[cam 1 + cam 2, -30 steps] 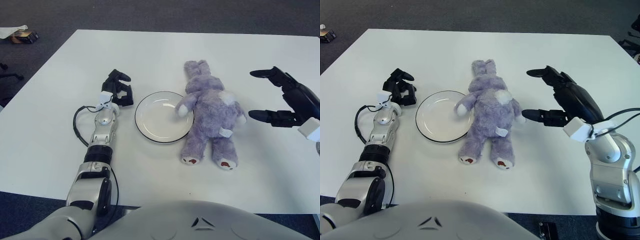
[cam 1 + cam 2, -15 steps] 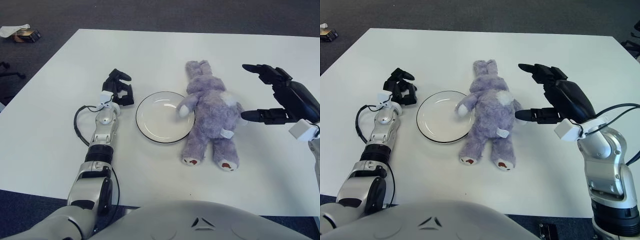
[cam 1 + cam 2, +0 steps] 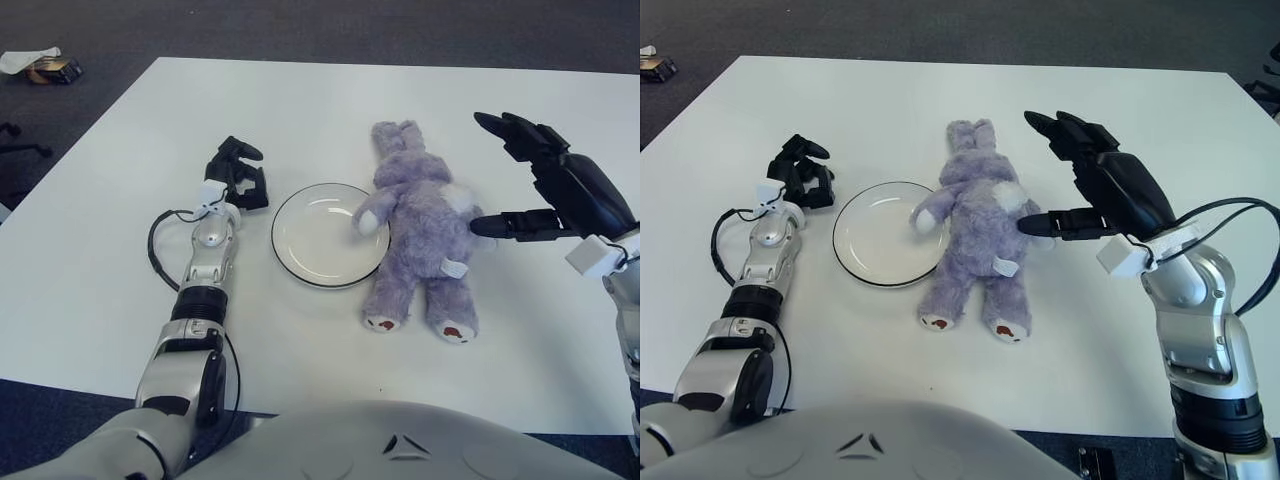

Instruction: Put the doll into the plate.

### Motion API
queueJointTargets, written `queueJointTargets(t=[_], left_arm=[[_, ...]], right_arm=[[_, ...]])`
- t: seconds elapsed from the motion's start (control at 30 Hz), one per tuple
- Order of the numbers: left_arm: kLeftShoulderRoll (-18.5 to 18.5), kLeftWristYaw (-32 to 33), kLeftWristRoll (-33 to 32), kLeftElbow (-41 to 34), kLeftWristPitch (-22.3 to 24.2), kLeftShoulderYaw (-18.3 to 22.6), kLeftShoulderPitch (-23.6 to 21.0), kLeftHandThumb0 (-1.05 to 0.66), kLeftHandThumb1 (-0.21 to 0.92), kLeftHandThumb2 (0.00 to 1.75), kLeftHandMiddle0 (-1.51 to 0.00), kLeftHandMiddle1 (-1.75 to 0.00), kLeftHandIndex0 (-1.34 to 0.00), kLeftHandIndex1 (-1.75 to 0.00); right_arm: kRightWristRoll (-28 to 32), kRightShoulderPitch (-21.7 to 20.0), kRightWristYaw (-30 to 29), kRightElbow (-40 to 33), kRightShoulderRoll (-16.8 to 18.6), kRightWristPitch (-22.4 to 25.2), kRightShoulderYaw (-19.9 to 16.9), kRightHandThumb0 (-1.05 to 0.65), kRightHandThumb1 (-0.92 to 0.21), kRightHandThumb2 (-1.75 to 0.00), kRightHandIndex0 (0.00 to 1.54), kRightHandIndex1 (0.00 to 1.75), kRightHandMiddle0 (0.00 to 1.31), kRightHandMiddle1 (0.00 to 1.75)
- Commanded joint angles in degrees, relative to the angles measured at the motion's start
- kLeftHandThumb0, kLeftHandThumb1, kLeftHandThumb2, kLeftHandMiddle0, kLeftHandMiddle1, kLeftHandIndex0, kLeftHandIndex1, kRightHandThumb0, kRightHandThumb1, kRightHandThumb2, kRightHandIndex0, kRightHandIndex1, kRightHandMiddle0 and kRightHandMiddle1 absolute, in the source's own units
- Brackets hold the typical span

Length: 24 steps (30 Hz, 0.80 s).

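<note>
Lying at frame centre on the white desk (image 3: 300, 110): one purple doll (image 3: 420, 225), a plush rabbit, ears toward the top of the frame, feet toward the bottom, soles showing. One of its arms overlaps the right rim of the plate (image 3: 325, 235); the body is on the desk, outside the plate.

Plate: white, round, dark-edged, centre-left of the doll, nothing inside but the doll's paw at the rim.

Right hand (image 3: 1090, 185): right of centre, raised just beside the doll's right side, fingers spread wide and holding nothing; thumb tip (image 3: 1030, 225) points at the doll's flank, whether touching cannot be told.

Left hand (image 3: 238, 180): left of the plate, resting on the desk, fingers curled, holding nothing, near but apart from the plate's rim.

Dark carpet (image 3: 300, 25): along the top of the frame.
</note>
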Motion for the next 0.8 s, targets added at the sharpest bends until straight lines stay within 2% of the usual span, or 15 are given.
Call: queueJointTargets(t=[0.0,0.3,0.63,0.77], left_arm=[[-0.95,0.28,0.05,3.14,0.84,-0.21,3.35,-0.01,0.27,1.38,-0.53,-1.75,-0.52,-1.75],[-1.11,0.25,-0.17,3.37,1.51,-0.14,3.07,-0.01,0.27,1.38,-0.53,-1.75,-0.52,-1.75],[-1.29,0.02,-0.44,3.32,2.1,-0.07,2.8,-0.01,0.27,1.38,-0.54,-1.75,-0.53,-1.75],[-1.4,0.01,-0.52,3.12,2.45,-0.01,2.75,-0.01,0.17,1.48,-0.72,-1.75,-0.53,-1.68]], right_arm=[[1.85,-0.72,1.9,-0.38,-1.1,0.15,-0.03,-1.03,-0.92,-0.21,0.0,0.0,0.0,0.03],[6.37,-1.4,7.3,-2.13,-3.38,2.02,-0.24,-1.05,-0.92,-0.24,0.0,0.0,0.0,0.0],[14.81,-1.71,17.16,-7.58,-9.23,13.4,-2.36,-1.04,-0.91,-0.21,0.0,0.0,0.0,0.0],[16.08,-2.12,19.07,-9.16,-10.86,17.57,-2.35,-1.05,-0.91,-0.2,0.0,0.0,0.0,0.0]])
